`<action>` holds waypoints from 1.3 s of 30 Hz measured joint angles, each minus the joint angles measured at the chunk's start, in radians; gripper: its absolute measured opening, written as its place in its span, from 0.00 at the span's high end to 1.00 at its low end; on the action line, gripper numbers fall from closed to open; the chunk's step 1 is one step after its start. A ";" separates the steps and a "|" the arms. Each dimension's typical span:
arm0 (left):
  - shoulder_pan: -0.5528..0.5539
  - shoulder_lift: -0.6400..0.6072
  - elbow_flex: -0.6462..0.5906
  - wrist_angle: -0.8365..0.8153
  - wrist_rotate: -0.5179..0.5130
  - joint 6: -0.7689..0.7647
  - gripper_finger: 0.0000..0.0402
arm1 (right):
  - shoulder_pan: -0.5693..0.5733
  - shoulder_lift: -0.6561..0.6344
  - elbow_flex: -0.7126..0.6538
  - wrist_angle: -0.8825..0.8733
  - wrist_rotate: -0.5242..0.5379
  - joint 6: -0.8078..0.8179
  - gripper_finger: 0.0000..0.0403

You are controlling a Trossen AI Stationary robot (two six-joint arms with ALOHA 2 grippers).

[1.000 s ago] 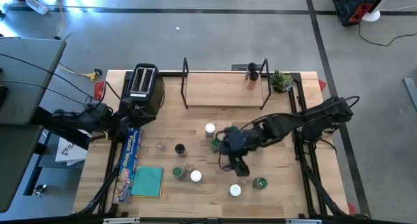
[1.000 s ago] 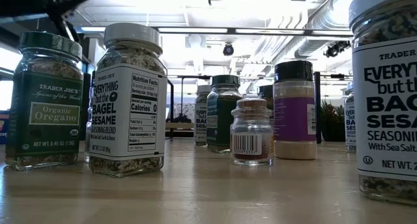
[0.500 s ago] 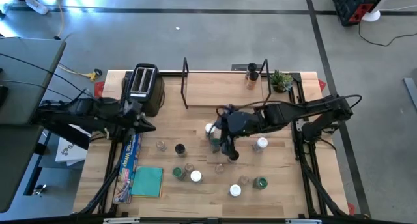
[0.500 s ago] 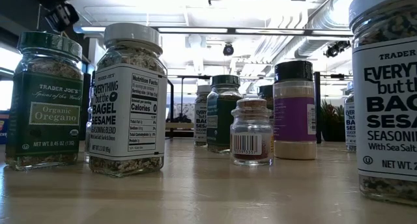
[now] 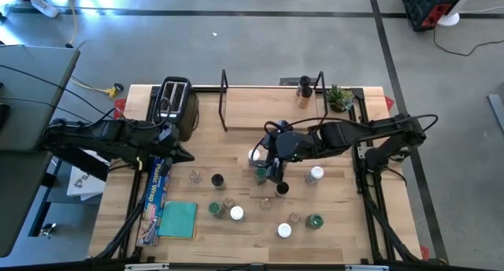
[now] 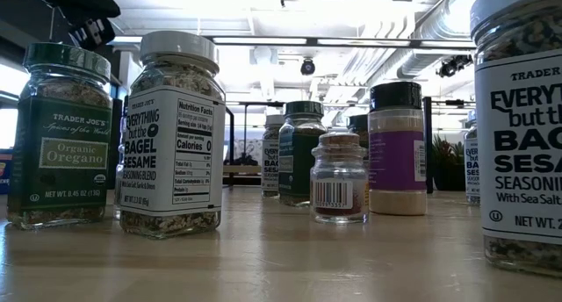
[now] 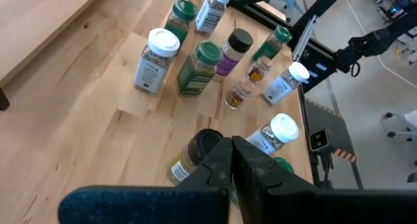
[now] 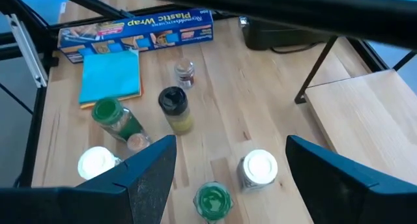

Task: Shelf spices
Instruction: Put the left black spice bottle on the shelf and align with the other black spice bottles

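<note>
Right pincer (image 5: 266,162) above mid-worktop (image 5: 236,145), fingers (image 8: 151,178) spread wide and empty, directly over a white-lidded jar (image 5: 254,155) and a green-lidded jar (image 5: 261,175) standing side by side in front of the shelf (image 5: 272,112). Left pincer (image 5: 183,155) closed on nothing, near the worktop's left side beside the toaster (image 5: 174,104), above and beside the loose spices (image 5: 223,208). Two dark-lidded jars (image 5: 304,91) already on the shelf, at its right end; remaining jars scattered across the worktop's front half.
</note>
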 joint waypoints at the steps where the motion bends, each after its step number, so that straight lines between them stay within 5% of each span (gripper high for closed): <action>1: 0.000 0.000 0.000 0.000 0.000 0.000 0.98 | 0.000 0.000 0.000 0.000 0.000 0.000 0.30; 18: 0.000 0.000 0.000 0.000 -0.006 0.008 0.98 | 0.000 0.000 0.000 -0.007 -0.001 0.000 0.30; 22: 0.000 0.011 0.000 0.000 0.010 0.142 0.94 | 0.000 0.000 0.000 -0.007 -0.002 0.000 0.30; 34: 0.000 0.228 -0.002 0.040 0.063 0.442 0.40 | -0.006 0.000 0.000 -0.074 -0.032 0.077 0.30; 39: 0.000 0.364 -0.009 0.109 0.082 0.508 0.25 | -0.020 0.000 0.000 -0.135 -0.068 0.112 0.30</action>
